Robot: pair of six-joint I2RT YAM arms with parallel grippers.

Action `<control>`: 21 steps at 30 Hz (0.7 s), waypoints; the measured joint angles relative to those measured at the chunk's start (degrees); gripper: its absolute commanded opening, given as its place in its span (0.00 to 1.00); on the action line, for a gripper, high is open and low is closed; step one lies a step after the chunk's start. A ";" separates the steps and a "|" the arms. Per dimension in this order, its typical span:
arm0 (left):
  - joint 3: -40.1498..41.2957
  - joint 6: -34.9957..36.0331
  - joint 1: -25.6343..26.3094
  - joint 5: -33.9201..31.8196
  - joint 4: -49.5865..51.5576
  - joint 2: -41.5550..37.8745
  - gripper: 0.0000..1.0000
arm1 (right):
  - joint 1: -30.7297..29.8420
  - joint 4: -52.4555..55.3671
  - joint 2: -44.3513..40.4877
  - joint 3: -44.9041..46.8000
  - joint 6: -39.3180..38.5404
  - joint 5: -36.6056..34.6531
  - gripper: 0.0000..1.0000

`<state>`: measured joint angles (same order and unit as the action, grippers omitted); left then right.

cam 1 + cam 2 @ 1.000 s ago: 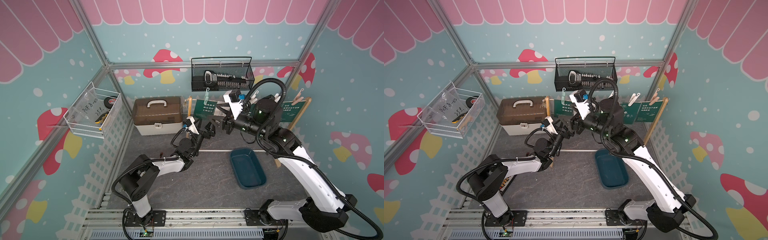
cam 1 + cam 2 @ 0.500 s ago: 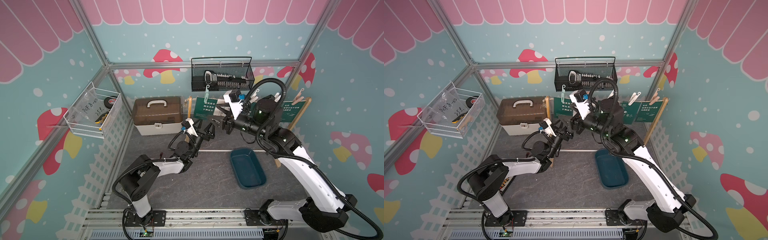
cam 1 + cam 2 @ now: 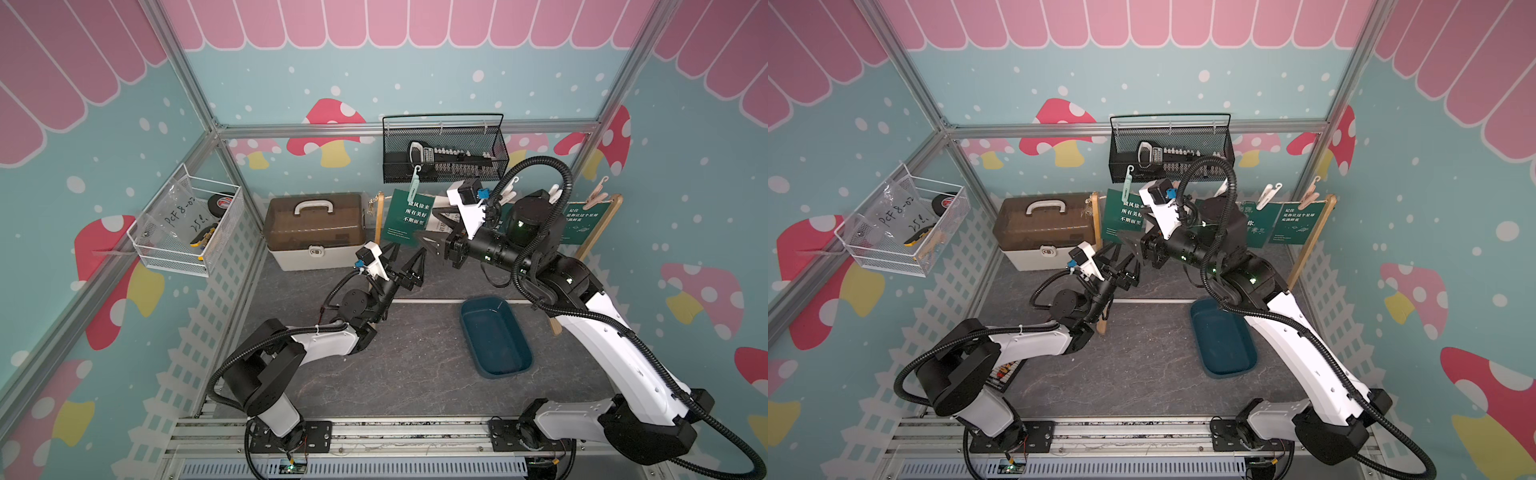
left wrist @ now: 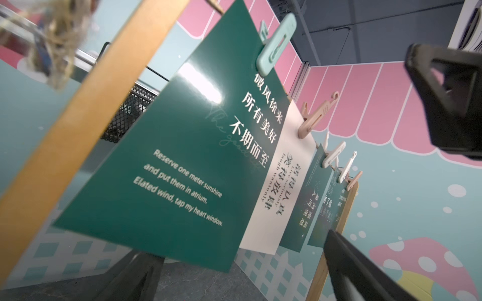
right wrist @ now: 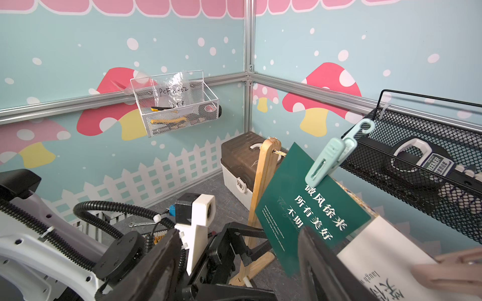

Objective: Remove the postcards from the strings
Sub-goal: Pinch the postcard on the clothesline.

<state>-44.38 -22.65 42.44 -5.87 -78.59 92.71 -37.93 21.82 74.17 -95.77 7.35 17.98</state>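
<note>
Leftmost green postcard point(image 3: 403, 216) pegged on string point(image 5: 279, 152)
L gripper point(image 3: 407, 255) jaws spread, just under it; R gripper point(image 3: 424, 224) jaws apart too (near card's right edge).

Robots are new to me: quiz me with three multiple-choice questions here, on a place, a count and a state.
1. The blue tray lies: A on the tabletop; B in a pincer; C on a shelf.
2. White postcards hanging: A none; B one; C three.
3. The left pincer is: A shut on a postcard; B shut on a clip; C open.
A, it rests flat on the tabletop; B, one white postcard among green ones; C, its fingers stand wide apart.
</note>
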 measured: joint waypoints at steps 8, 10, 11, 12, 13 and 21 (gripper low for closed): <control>0.63 0.11 0.02 0.96 -0.35 -3.34 0.95 | 0.00 0.04 0.00 0.00 -0.55 -1.18 0.71; 0.66 0.09 0.02 1.18 -0.57 -3.58 0.92 | 0.00 0.20 0.00 -0.13 -1.22 -2.05 0.71; 0.72 0.11 0.00 1.22 -0.59 -3.80 0.92 | 0.00 0.57 0.00 -0.44 -1.53 -2.58 0.71; 0.87 0.11 0.00 1.27 -0.61 -4.07 0.92 | 0.02 0.96 0.00 -0.74 -1.81 -2.99 0.71; 1.07 0.11 0.00 1.27 -0.63 -4.33 0.92 | 0.07 1.16 -0.02 -1.01 -2.01 -3.21 0.71; 1.33 -0.39 -0.94 1.44 -0.59 -4.74 0.81 | 0.17 1.57 -0.17 -1.73 -2.93 -4.28 0.71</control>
<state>-43.05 -23.05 41.50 -4.43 -79.18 87.96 -37.76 23.40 74.00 -97.49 4.43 13.69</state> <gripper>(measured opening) 0.866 0.715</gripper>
